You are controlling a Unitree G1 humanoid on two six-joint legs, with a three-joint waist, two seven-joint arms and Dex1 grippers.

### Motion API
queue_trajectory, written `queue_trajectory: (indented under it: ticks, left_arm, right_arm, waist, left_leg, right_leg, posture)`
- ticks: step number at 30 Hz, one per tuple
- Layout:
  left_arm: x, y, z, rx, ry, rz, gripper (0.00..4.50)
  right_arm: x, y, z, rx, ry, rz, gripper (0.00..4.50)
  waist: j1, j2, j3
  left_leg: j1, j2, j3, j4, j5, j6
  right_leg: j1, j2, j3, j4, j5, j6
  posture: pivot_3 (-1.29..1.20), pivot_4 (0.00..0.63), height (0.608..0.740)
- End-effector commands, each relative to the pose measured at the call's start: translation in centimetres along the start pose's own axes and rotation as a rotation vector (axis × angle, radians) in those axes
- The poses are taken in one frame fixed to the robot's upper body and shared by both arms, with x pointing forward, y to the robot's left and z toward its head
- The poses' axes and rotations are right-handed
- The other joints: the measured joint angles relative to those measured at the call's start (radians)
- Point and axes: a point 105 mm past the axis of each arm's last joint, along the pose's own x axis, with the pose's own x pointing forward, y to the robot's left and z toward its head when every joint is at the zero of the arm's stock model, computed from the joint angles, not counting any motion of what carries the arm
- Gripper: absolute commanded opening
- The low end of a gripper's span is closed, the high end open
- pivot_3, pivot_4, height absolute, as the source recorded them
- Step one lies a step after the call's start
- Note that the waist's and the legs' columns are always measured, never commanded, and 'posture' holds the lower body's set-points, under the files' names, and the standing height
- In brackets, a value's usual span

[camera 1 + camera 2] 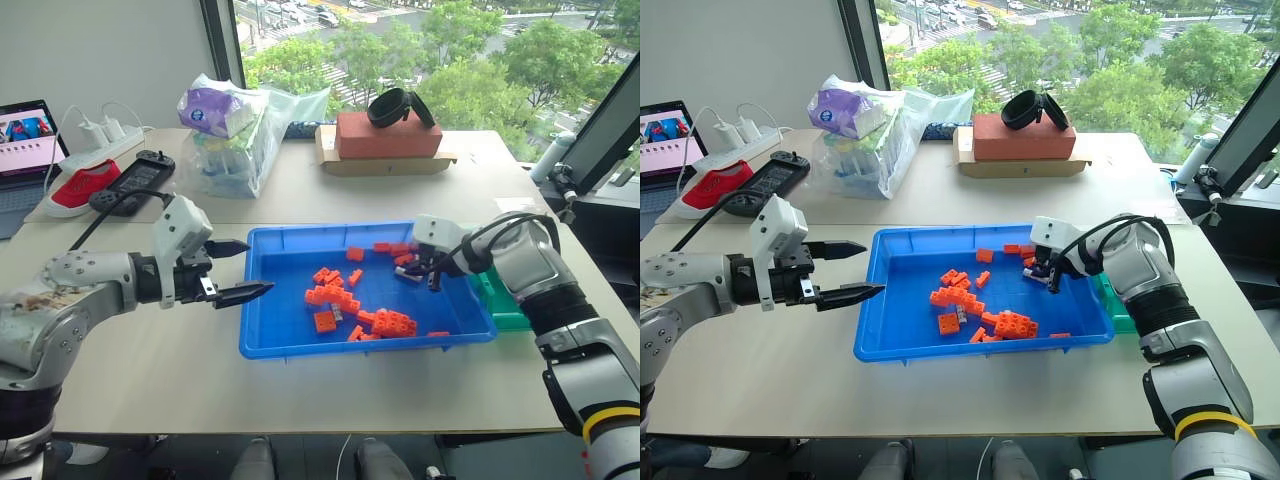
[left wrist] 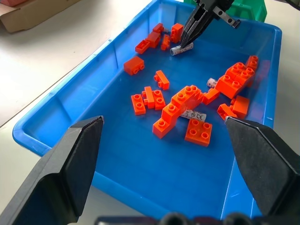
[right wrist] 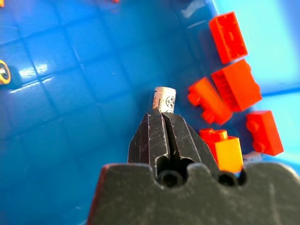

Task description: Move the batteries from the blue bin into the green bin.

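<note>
Batteries: 3 visible in blue bin [image 1: 262, 345] among orange bricks [image 1: 325, 297]. Left gripper [image 1: 243, 270] hovers at bin's left rim, fingers apart, holding nothing. 2 batteries [image 2: 193, 114] lie mid-bin. Right gripper [image 1: 432, 275] has fingers pressed together over 1 battery [image 2: 181, 48] at far right end, beside green bin [image 1: 500, 300].

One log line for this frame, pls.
phase: grasp | right gripper: shut, empty, over battery in blue bin | left gripper: open, idle | green bin: not reached
</note>
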Motion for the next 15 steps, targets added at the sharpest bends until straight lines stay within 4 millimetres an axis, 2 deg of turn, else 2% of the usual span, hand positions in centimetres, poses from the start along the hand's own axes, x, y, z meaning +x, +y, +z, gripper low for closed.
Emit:
queue_trajectory:
  ticks: [1, 5, 7, 8, 10, 14, 15]
  left_arm:
    - [-0.1, 0.0, 0.9, 0.037, -0.028, 0.006, 4.5]
    - [0.0, 0.0, 0.8, 0.036, -0.03, 0.008, 4.5]
    - [0.0, -0.1, 0.7, 0.033, -0.03, 0.009, 4.5]
    - [0.0, -0.1, 0.7, 0.032, -0.03, 0.009, 4.5]
    - [0.0, -0.1, 0.6, 0.031, -0.031, 0.01, 4.5]
    - [0.1, -0.1, 0.6, 0.032, -0.033, 0.014, 4.5]
    - [0.1, -0.1, 0.6, 0.032, -0.034, 0.014, 4.5]
  right_arm:
    - [0.2, 0.1, 0.1, -0.02, 0.018, -0.003, 0.02]
    - [-0.8, -0.6, 1.1, 0.004, -0.022, -0.021, 0.02]
    - [-1.7, -0.7, 2.0, 0.033, -0.057, 0.003, 0.62]
    - [-2.0, -0.6, 2.2, 0.029, -0.062, 0.019, 0.76]
    - [-2.6, -1.1, 2.7, 0.003, -0.064, -0.009, 1.53]
    - [-2.5, -2.1, 2.9, -0.025, -0.04, -0.063, 2.8]
    - [-2.4, -2.2, 2.8, -0.029, -0.033, -0.068, 2.8]
  waist:
    - [0.0, 0.0, 0.0]
    - [0.001, 0.0, 0.0]
    - [0.001, 0.0, 0.0]
    - [0.001, 0.0, 0.0]
    - [0.001, 0.0, 0.0]
    - [0.0, 0.0, 0.0]
    - [0.001, 0.0, 0.0]
  left_leg:
    - [0.0, 0.0, 0.0, 0.0, 0.0, 0.0]
    - [0.0, 0.0, 0.0, 0.0, 0.0, 0.0]
    - [0.0, 0.0, 0.0, 0.0, 0.0, 0.0]
    - [0.0, 0.0, 0.0, 0.0, 0.0, 0.0]
    - [0.0, 0.0, 0.0, 0.0, 0.0, 0.0]
    - [0.0, 0.0, 0.0, 0.0, 0.0, 0.0]
    - [0.0, 0.0, 0.0, 0.0, 0.0, 0.0]
  right_leg:
    - [0.0, 0.0, 0.0, 0.0, 0.0, 0.0]
    - [0.0, 0.0, 0.0, 0.0, 0.0, 0.0]
    - [0.0, 0.0, 0.0, 0.0, 0.0, 0.0]
    - [0.0, 0.0, 0.0, 0.0, 0.0, 0.0]
    - [0.0, 0.0, 0.0, 0.0, 0.0, 0.0]
    - [0.0, 0.0, 0.0, 0.0, 0.0, 0.0]
    - [0.0, 0.0, 0.0, 0.0, 0.0, 0.0]
  posture:
    - [0.0, 0.15, 0.74]
    - [0.0, 0.15, 0.74]
    - [0.0, 0.15, 0.74]
    - [0.0, 0.15, 0.74]
    - [0.0, 0.15, 0.74]
    - [0.0, 0.15, 0.74]
    - [0.0, 0.15, 0.74]
